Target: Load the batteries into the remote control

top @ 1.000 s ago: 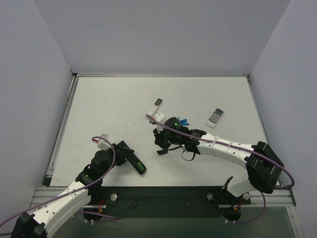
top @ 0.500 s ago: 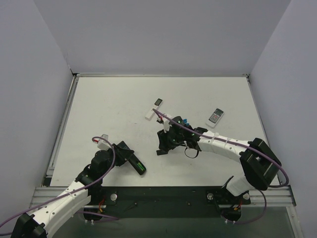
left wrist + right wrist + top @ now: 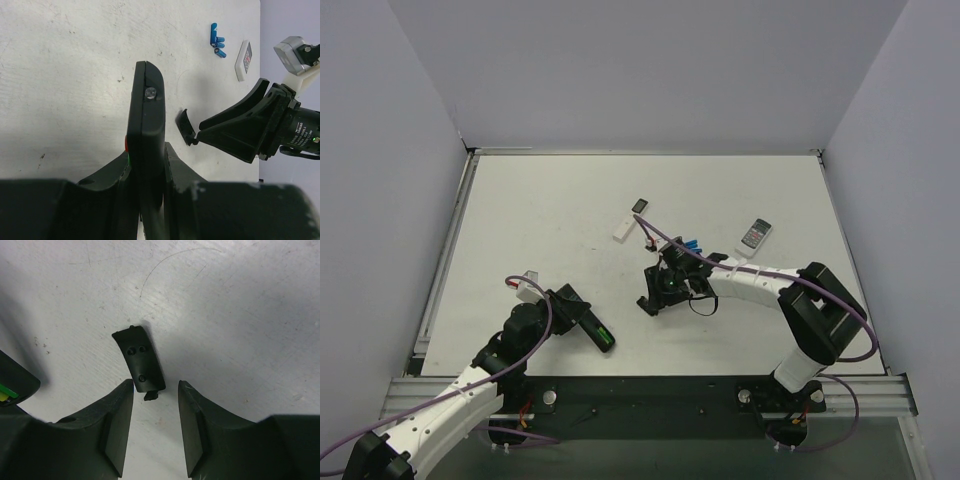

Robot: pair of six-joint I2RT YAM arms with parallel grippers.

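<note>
You have the remote control (image 3: 582,320) at the table's 7 o'clock, green batteries (image 3: 604,337) showing at its near end. The left gripper (image 3: 147,170) is clamped on its sides. Near the middle, the right gripper (image 3: 155,388) has its fingers apart, with a black cover (image 3: 138,365) flat on the table at their tips.

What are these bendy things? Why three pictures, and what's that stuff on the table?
They are two robot arms with pincers. One picture looks down from above; the other two come from cameras on the wrists. The left gripper holds a black remote with a green battery in it. The right gripper is open over a small black cover lying on the table. Also there: blue batteries, a short white remote and a white stick remote.
</note>
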